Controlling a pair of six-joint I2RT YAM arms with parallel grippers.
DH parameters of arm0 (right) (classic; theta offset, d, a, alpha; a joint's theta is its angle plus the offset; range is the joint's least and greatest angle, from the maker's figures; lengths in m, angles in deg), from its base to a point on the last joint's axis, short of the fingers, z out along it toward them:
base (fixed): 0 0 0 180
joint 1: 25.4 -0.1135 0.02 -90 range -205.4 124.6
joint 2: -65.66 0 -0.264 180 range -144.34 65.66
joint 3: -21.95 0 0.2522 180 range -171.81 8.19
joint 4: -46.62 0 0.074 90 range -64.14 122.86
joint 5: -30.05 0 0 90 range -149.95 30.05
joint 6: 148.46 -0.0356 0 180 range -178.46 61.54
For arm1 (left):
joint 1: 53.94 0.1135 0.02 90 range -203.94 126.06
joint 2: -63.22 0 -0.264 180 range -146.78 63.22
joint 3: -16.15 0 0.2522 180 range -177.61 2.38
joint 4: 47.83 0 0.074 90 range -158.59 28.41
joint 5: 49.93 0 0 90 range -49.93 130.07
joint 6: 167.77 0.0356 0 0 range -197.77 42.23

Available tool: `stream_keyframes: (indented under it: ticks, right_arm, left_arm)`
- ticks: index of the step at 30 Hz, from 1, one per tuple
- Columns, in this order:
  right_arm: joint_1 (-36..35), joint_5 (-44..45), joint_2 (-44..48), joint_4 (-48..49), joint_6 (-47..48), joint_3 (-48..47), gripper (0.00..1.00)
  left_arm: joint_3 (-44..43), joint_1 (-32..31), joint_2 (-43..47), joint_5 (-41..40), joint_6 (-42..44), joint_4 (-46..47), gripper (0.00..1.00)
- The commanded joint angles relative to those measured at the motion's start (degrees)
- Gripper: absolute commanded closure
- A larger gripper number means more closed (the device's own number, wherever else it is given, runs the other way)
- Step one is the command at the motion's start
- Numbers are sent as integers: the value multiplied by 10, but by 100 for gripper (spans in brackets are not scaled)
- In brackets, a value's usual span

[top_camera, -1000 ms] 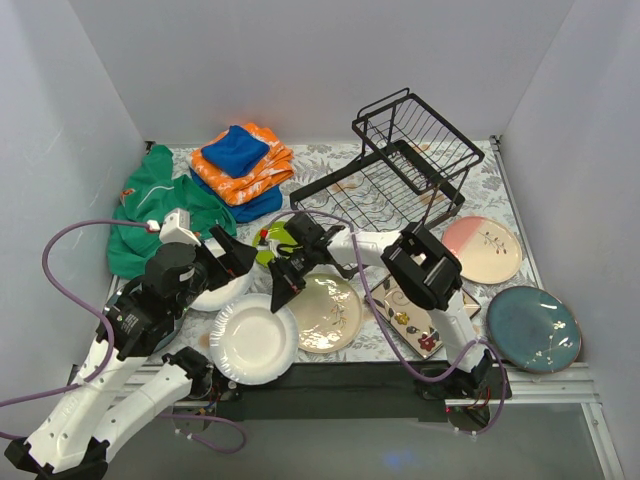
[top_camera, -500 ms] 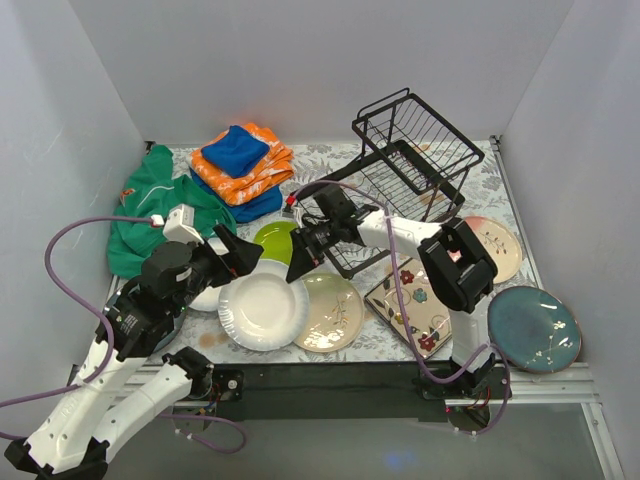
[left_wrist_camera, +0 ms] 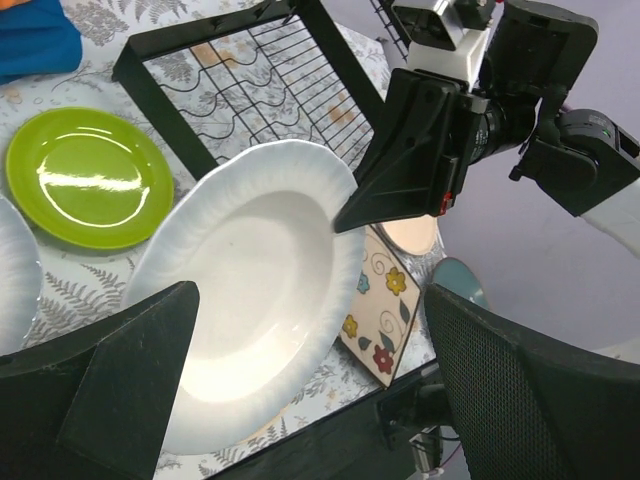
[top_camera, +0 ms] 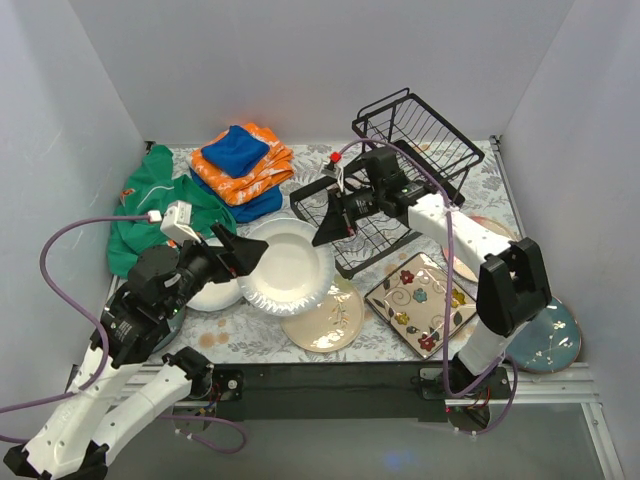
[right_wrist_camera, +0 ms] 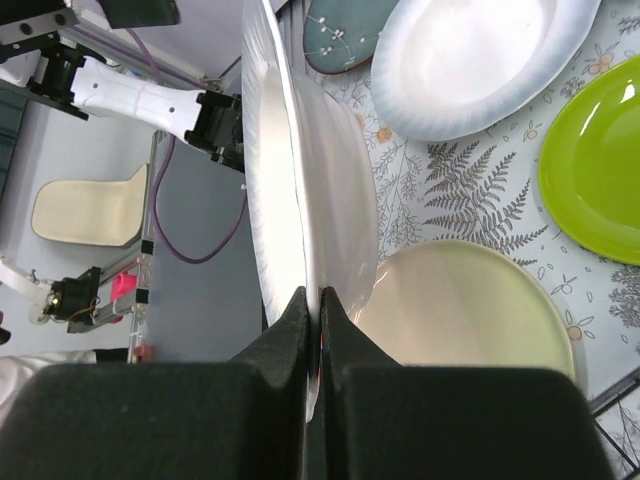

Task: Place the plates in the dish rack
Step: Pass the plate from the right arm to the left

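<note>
My right gripper [top_camera: 322,235] is shut on the rim of a white plate [top_camera: 288,268] and holds it tilted above the table, just left of the black wire dish rack [top_camera: 405,165]. The right wrist view shows the jaws [right_wrist_camera: 312,310] pinching that plate's [right_wrist_camera: 300,180] edge. My left gripper [top_camera: 245,257] is open and empty beside the plate's left edge; in its own view [left_wrist_camera: 330,400] the held plate [left_wrist_camera: 255,300] lies between its spread fingers. A second white plate [top_camera: 215,295], a cream-green floral plate [top_camera: 325,318], a square flowered plate [top_camera: 420,303] and a lime plate [left_wrist_camera: 85,190] lie on the table.
A pink-and-cream plate [top_camera: 470,250] and a teal plate [top_camera: 550,335] lie at the right, partly behind my right arm. Folded orange and blue cloths [top_camera: 240,165] and a green cloth [top_camera: 150,205] are at the back left. Grey walls close in on three sides.
My right gripper has carried the white plate from the near edge up and back towards the rack, tilting it. My left gripper has followed slightly to the right, staying open.
</note>
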Motion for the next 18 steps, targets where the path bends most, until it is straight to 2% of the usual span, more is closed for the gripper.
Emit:
stream_keyframes:
  ticks: [1, 11, 14, 18]
  right_arm:
    - [36, -72, 69, -9, 6, 4, 99]
    - [89, -62, 153, -7, -11, 72, 99]
    - [95, -62, 171, 17, -48, 118, 99]
    - [100, -81, 172, 18, -81, 133, 99]
  left_arm:
    - [8, -3, 7, 24, -16, 33, 5]
    - [43, -3, -50, 42, -26, 58, 5]
    - [62, -3, -53, 76, -40, 62, 7]
    - [101, -2, -17, 125, -60, 70, 7]
